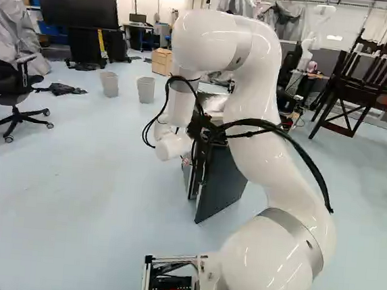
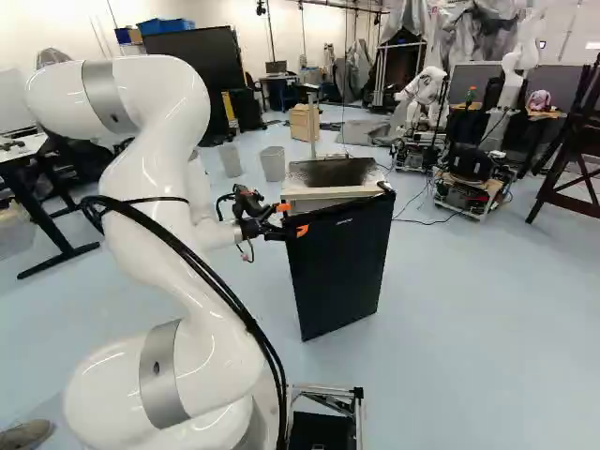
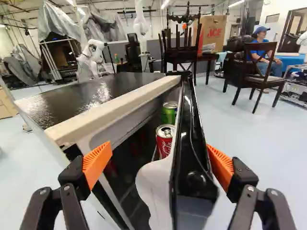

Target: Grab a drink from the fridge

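Observation:
The gripper (image 2: 292, 218) is at the near upper corner of the small black fridge (image 2: 330, 172) in the right base view. Its fingers stand wide apart in the wrist view, where the gripper (image 3: 159, 163) has the free edge of the fridge door (image 3: 192, 187) between them, nearer one finger; the other is by the cabinet's front. The door is partly open. Inside it, a red can (image 3: 164, 140) and a green can (image 3: 169, 113) stand in the door's shelf. The fridge's deeper interior is dark.
Another robot (image 2: 427, 98) stands beyond the fridge, with a wheeled base (image 2: 473, 183) nearby. Two grey bins (image 1: 146, 90) and a wooden box (image 1: 162, 61) are farther back. An office chair (image 1: 15, 89) is at the left base view's left; dark wooden chairs (image 3: 261, 72) stand past the door side.

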Controlling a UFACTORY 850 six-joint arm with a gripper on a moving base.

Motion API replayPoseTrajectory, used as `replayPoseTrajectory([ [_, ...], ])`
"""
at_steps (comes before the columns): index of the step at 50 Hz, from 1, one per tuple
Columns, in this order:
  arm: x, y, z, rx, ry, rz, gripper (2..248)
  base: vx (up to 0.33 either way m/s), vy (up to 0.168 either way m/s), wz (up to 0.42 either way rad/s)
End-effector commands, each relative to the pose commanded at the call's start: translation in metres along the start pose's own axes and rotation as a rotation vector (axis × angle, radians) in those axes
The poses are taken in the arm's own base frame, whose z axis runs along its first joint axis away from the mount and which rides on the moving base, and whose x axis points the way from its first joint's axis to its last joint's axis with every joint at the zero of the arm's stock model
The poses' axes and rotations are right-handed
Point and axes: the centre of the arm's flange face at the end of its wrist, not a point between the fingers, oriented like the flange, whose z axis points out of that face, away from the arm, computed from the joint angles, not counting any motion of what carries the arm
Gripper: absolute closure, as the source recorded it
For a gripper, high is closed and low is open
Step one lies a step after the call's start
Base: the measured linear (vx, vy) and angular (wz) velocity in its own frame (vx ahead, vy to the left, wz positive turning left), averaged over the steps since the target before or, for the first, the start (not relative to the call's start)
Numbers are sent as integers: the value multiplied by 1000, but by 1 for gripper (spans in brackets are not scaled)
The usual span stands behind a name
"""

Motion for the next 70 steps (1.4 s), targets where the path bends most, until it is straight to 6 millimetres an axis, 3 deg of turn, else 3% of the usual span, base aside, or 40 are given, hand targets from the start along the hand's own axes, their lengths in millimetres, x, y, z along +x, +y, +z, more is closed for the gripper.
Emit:
replayPoseTrajectory([
  [70, 13, 113, -7, -132, -25, -120, 3, 0, 0, 0],
])
